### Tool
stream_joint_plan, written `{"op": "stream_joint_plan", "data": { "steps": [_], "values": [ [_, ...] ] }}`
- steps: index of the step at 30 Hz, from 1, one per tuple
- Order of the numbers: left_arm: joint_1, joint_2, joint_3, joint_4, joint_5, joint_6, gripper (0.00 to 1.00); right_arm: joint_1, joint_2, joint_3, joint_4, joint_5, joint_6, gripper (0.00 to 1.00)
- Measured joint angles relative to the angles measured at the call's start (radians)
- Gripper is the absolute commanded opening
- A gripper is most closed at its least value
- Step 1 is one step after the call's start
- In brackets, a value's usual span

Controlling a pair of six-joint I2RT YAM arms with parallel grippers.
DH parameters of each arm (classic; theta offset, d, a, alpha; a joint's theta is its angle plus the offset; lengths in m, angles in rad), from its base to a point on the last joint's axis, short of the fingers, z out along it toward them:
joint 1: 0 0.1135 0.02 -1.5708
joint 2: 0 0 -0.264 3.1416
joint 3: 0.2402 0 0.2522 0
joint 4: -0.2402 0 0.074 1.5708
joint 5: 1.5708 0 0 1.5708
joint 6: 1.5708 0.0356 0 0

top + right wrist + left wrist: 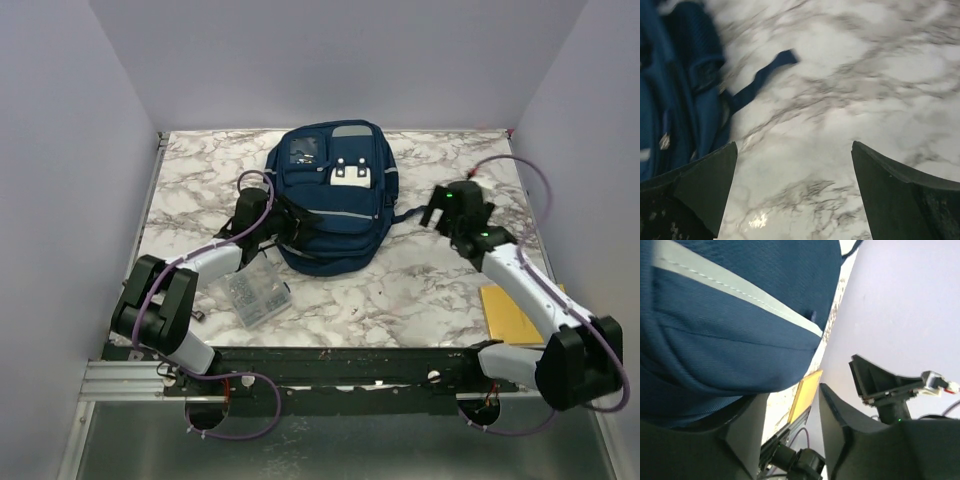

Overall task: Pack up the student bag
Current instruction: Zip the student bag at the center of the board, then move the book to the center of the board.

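From above, the student bag [335,200] is lying upper middle, while a clear box [256,295] at lower left and a yellow pad [512,313] at lower right are sitting outside it, so packing looks unfinished.

Left wrist: the left gripper [790,400] is standing parted and empty beside the bag, which fills the upper left.

Right wrist: the right gripper [794,146] is gaping wide over the table [850,75], the bag at the left edge.
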Motion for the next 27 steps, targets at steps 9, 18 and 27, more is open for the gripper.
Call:
{"op": "stream_joint_plan", "data": {
  "steps": [9, 18, 27],
  "values": [
    [-0.021, -0.104, 0.039, 0.011, 0.164, 0.084, 0.98, -0.724, -0.305, -0.227, -0.082, -0.05, 0.374, 0.95],
    [-0.138, -0.186, 0.142, 0.05, 0.35, 0.196, 0.98, -1.057, -0.49, -0.408, -0.142, 0.062, 0.561, 0.92],
    [-0.2, -0.258, 0.142, 0.069, 0.435, 0.216, 0.98, -1.184, -0.417, -0.488, -0.142, 0.083, 0.642, 0.9]
  ]
}}
